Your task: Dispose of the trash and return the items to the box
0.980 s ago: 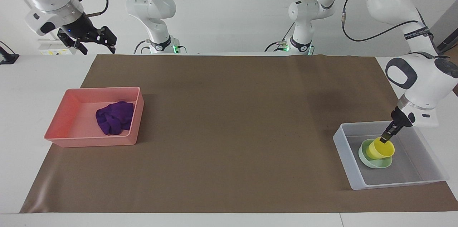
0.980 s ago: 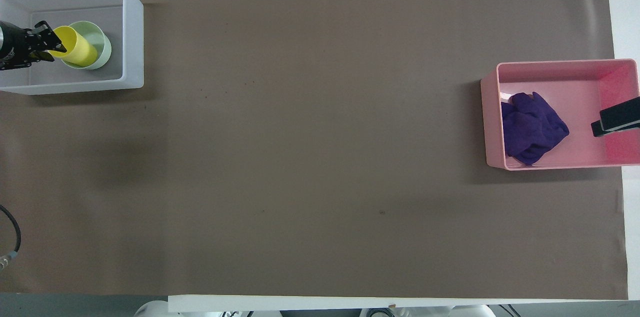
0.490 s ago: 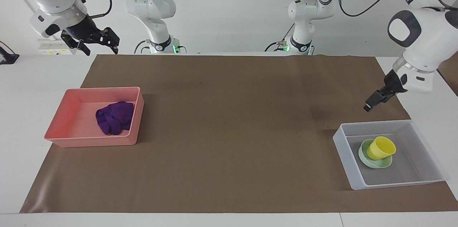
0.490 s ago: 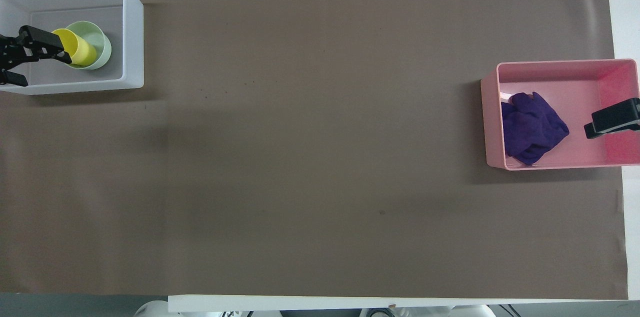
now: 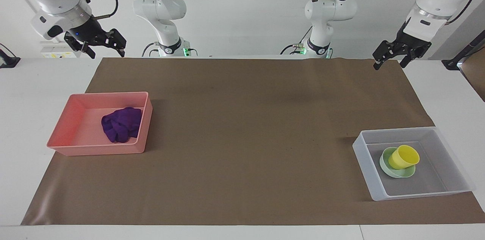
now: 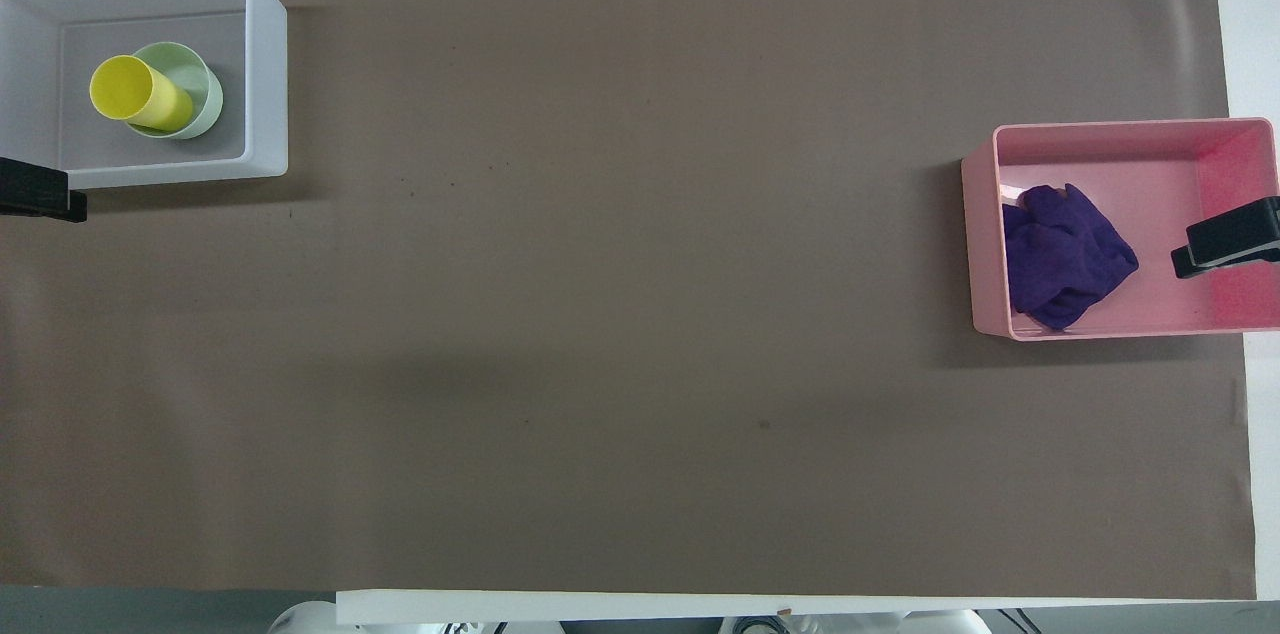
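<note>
Facing view, yellow cup [image 5: 404, 157] tilted in green bowl [image 5: 397, 168] inside whitish box [image 5: 365, 163], mouth toward the left arm's end, purple cloth [image 5: 121, 124] in pink bin [image 5: 96, 150], left gripper [image 5: 391, 56] and right gripper [image 5: 103, 44] raised, fingers spread, empty.

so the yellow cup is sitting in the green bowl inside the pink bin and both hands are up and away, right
Not quite: the yellow cup does sit in the green bowl, but inside the translucent whitish bin, not the pink bin, which holds only the purple cloth. The facing view shows it. The left hand and right hand are indeed up and away.
</note>
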Robot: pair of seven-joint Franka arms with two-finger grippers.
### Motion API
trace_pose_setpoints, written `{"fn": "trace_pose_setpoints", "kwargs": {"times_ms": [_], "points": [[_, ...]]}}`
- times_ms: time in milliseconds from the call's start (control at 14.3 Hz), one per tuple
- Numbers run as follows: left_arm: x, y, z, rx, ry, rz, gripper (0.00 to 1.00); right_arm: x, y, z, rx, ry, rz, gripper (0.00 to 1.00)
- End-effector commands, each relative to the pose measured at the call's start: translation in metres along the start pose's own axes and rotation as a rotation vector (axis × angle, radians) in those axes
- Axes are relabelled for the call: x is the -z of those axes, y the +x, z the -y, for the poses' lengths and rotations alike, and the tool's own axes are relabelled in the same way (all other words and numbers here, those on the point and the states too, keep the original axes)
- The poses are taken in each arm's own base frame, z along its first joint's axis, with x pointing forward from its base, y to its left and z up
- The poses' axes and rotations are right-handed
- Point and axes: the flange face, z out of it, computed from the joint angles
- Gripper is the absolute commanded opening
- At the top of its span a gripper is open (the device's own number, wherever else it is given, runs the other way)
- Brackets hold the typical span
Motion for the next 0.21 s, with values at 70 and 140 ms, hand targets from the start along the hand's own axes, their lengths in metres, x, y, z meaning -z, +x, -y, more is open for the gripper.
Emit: {"fn": "trace_pose_setpoints", "kwargs": {"times_ms": [70,140], "points": [[-0.0041,0.0097,0.0002,-0.053,0.013,0.028,1.00,-0.0019,-0.0070,-0.0019,0.011,-0.012,-0.013,1.00],[-0.0038,0.0093,0.0012,-0.052,0.015,0.031,1.00,-0.0017,-0.0070,-0.0026,0.011,-0.012,-0.015,1.00]]}}
